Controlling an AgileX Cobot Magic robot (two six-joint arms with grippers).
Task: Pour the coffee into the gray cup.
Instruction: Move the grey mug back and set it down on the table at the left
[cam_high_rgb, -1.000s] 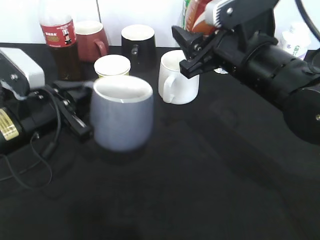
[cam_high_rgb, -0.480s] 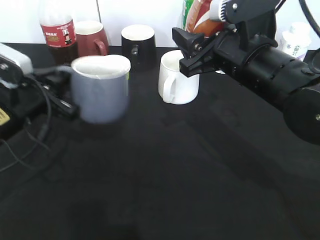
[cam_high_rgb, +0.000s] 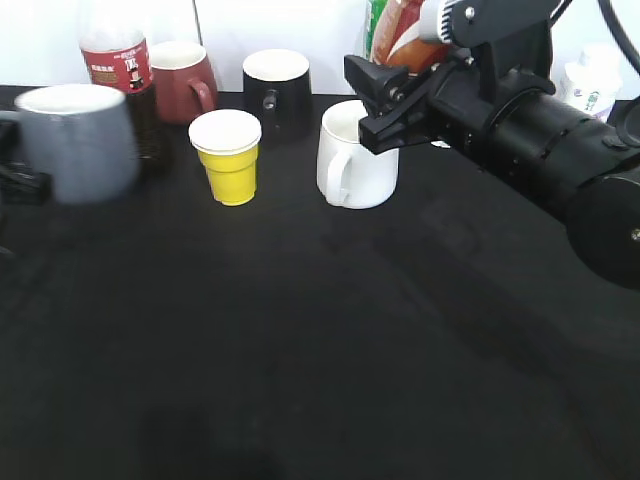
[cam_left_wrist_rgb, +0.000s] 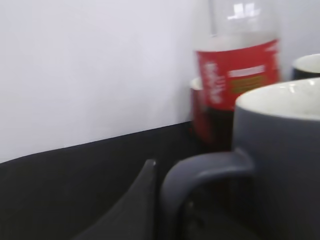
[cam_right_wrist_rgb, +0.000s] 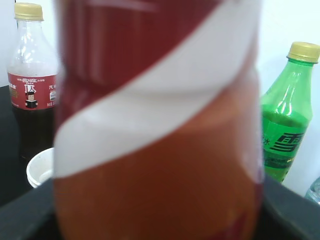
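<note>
Blue-gray and rounded, the ceramic gray cup (cam_high_rgb: 75, 140) with its cream interior is held blurred in the air over the far left edge of the black surface (cam_high_rgb: 320, 350), its loop handle pointing off that edge. In the left wrist view a dark finger (cam_left_wrist_rgb: 131, 207) of the left hand lies right beside that handle (cam_left_wrist_rgb: 200, 175), and the hand clamps it.

Just behind the cup stands a tall dark cola bottle (cam_high_rgb: 118, 75) with a red label, then a dark red mug (cam_high_rgb: 185, 80) along the back edge. A small yellow paper cup (cam_high_rgb: 228, 155) stands in front, a black mug (cam_high_rgb: 277, 90) behind it, and a white mug (cam_high_rgb: 355, 155) further right.

Above the white mug, the right hand (cam_high_rgb: 400, 95) grips the brown-and-red plastic coffee bottle (cam_right_wrist_rgb: 160, 125); brown coffee fills its lower body. A green bottle (cam_right_wrist_rgb: 287, 115) stands beyond it near the middle of the back edge.
</note>
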